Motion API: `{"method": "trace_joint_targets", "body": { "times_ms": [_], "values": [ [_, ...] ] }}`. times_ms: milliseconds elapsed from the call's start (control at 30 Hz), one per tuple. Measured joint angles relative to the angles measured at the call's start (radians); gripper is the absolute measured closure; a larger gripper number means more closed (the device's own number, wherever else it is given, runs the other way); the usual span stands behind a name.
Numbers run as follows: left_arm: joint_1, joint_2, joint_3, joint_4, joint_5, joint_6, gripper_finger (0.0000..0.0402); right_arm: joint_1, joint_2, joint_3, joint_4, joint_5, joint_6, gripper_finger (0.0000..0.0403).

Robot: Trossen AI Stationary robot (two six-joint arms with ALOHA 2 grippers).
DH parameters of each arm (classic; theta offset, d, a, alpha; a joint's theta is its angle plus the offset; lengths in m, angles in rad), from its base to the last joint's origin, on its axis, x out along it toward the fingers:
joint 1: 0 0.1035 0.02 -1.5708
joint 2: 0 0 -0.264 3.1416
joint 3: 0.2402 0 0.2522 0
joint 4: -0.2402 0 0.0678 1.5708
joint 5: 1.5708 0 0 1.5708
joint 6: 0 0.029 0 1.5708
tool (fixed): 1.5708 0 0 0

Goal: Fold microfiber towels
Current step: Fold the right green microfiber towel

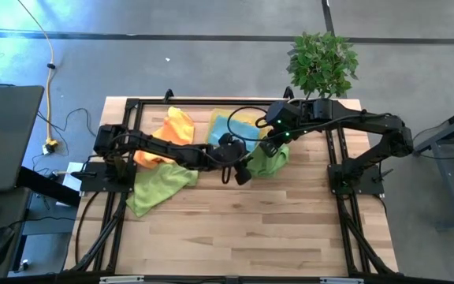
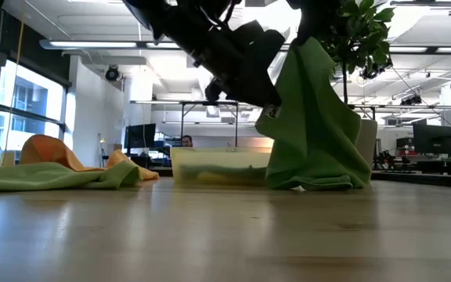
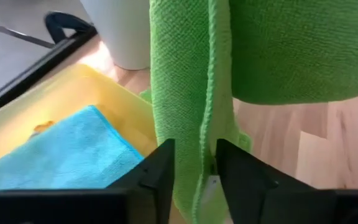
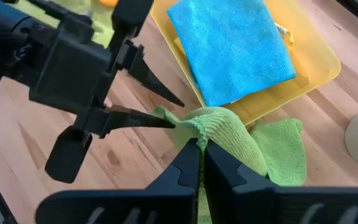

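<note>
Two dark fingers (image 3: 166,177) of the left gripper (image 3: 194,174) are standing either side of a hanging edge of the light green towel (image 3: 185,93), nearest the left wrist camera. The jaws are partly apart with the cloth running between them; whether they are pinching it yet is hard to judge.

From above, the right gripper (image 1: 273,144) is holding that same towel (image 1: 268,162) up off the table (image 1: 290,237), its fingers clamped tight on a bunched corner, as the right wrist view shows (image 4: 199,158). The towel is hanging at about 1 o'clock from table centre, just beside the yellow tray (image 1: 219,118), and draping down to touch the wood in the low view (image 2: 312,117).

Relative to the left gripper (image 1: 241,170), the towel is lying at roughly 2 o'clock, its long axis running vertically from the right gripper downward. The left arm is the nearer one to the free lower edge, so the coming grab looks like its job.

A teal blue towel (image 4: 232,50) is lying in the tray. An orange towel (image 1: 172,130) and another green one (image 1: 156,188) are lying at 10 o'clock, partly hidden under the left arm. The lifted towel's far corners are hidden in folds.
</note>
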Motion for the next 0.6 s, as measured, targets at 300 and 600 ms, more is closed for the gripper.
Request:
{"method": "trace_joint_targets", "body": {
  "times_ms": [300,600],
  "values": [
    [0.002,0.0,0.0,0.0,0.188,-0.006,0.0396,0.007,0.0,0.0,0.0,0.025,0.0,0.0403],
    [-0.073,-0.073,0.008,-0.122,0.243,-0.053,0.04,0.148,0.0,-0.001,-0.001,0.143,-0.045,0.0403]
  ]
}}
